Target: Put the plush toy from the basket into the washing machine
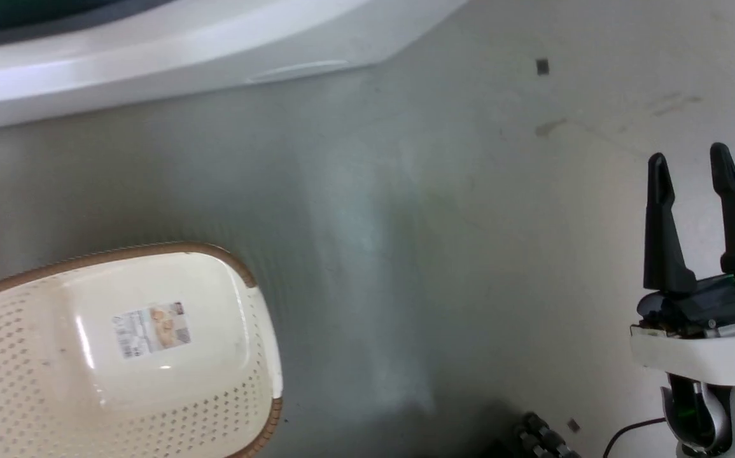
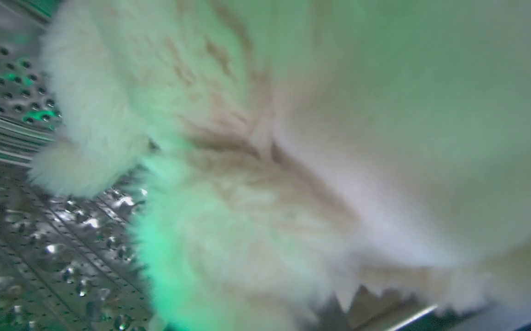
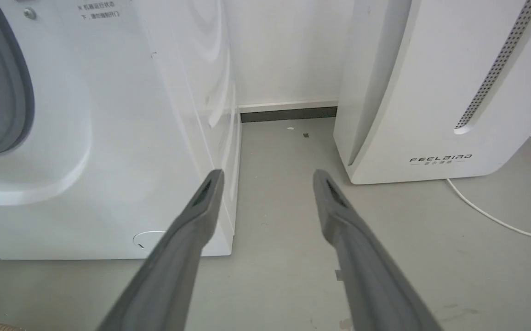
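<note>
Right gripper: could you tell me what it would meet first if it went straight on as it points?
Likely the floor in the gap between the washing machine and the white appliance, else the skirting behind; depth is unclear.

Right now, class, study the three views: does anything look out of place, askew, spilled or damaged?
Nothing serious stands out. The plush toy lies against the washing machine's drum, the basket looks intact on the floor, and the right claw is open, holding nothing. Only small dark scraps mark the floor.
</note>
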{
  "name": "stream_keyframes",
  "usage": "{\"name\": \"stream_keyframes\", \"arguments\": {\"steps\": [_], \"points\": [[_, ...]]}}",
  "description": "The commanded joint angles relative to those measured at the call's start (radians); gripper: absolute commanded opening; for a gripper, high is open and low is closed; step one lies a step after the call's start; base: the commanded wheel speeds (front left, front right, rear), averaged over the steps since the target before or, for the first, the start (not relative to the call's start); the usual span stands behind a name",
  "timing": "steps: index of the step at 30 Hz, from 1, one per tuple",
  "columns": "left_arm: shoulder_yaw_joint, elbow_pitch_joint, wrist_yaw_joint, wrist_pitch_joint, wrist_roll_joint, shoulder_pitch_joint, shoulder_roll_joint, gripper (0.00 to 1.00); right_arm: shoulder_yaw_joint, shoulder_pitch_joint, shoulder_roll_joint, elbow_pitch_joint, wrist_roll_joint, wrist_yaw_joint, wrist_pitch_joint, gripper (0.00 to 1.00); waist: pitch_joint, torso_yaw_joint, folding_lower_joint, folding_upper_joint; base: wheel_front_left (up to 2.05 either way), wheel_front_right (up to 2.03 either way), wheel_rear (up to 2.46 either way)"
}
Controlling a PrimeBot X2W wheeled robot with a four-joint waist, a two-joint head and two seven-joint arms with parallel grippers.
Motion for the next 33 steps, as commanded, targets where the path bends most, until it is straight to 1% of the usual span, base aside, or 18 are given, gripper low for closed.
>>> {"name": "stream_keyframes", "arguments": {"steps": [1,5,8,11,14,15,16,19,22,27,29,33], "points": [[-0.013,0.013,-0.003,0.005,0.001,-0.019,0.007,0.00,0.003,-0.018,0.000,0.001,0.012,-0.001,-0.004,1.00,0.024,-0.021,-0.0002,0.0000,0.00,0.00,0.00],[-0.112,0.100,-0.004,0.040,-0.052,-0.071,0.021,0.00,0.012,-0.024,0.000,0.004,0.020,-0.001,-0.004,1.00,0.043,-0.028,-0.0002,0.0000,0.00,0.00,0.00],[-0.177,0.143,-0.004,0.042,-0.093,-0.102,0.037,0.00,0.015,-0.031,0.000,0.005,0.022,-0.001,-0.004,1.00,0.055,-0.028,-0.0002,0.0000,0.00,0.00,0.00],[-0.232,0.170,-0.004,0.014,-0.124,-0.125,0.047,0.00,0.012,-0.038,0.000,0.007,0.024,-0.001,-0.004,1.00,0.061,-0.025,-0.0002,0.0000,0.00,0.00,0.00],[-0.285,0.191,-0.004,-0.040,-0.148,-0.137,0.048,0.00,0.008,-0.044,0.000,0.011,0.020,-0.001,-0.004,1.00,0.055,-0.016,-0.0002,0.0000,0.00,0.00,0.00],[-0.297,0.201,-0.004,-0.063,-0.154,-0.137,0.046,0.78,0.007,-0.045,0.000,0.013,0.017,-0.001,-0.004,1.00,0.048,-0.012,-0.0002,0.0000,0.00,0.00,0.00],[-0.307,0.213,-0.004,-0.085,-0.160,-0.135,0.044,1.00,0.006,-0.045,0.000,0.015,0.015,-0.001,-0.004,1.00,0.039,-0.008,-0.0002,0.0000,0.00,0.00,0.00],[-0.336,0.247,-0.004,-0.154,-0.180,-0.116,0.029,1.00,-0.001,-0.045,0.000,0.021,0.006,-0.001,-0.004,1.00,0.001,0.007,-0.0002,0.0000,0.00,0.00,0.00],[-0.349,0.287,-0.004,-0.223,-0.213,-0.073,0.003,1.00,-0.007,-0.039,0.000,0.030,-0.012,-0.001,-0.004,1.00,-0.059,0.026,-0.0002,0.0000,0.00,0.00,0.00],[-0.339,0.348,-0.004,-0.358,-0.272,0.036,-0.059,1.00,-0.013,-0.011,0.000,0.054,-0.056,-0.001,-0.004,1.00,-0.188,0.070,-0.0002,0.0000,0.00,0.00,0.00],[-0.334,0.359,-0.001,-0.414,-0.287,0.086,-0.083,1.00,-0.032,0.006,0.000,0.064,-0.065,-0.001,-0.004,1.00,-0.243,0.091,-0.0002,0.0000,0.00,0.00,0.00],[-0.313,0.341,0.012,-0.459,-0.317,0.206,-0.126,1.00,-0.059,0.045,0.000,0.080,-0.078,-0.001,-0.004,1.00,-0.350,0.131,-0.0002,0.0000,0.00,0.00,0.00]]}}
